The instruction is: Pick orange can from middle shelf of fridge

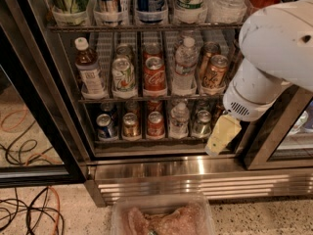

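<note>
The shiny orange-copper soda can (215,71) stood ungrasped at the front of the second lane from the right of the grey wire middle shelf (100,100) of the glass-door display fridge (195,169). The pale claw (222,133) hung at the can's 6 o'clock, level with the lower shelf; whether it was apart or together could not be told. By this evidence, reach, grasp and withdrawal all remained.

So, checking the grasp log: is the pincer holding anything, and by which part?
Nothing. The pincer hangs low right, apart from the orange can, which stands on the middle shelf.
</note>
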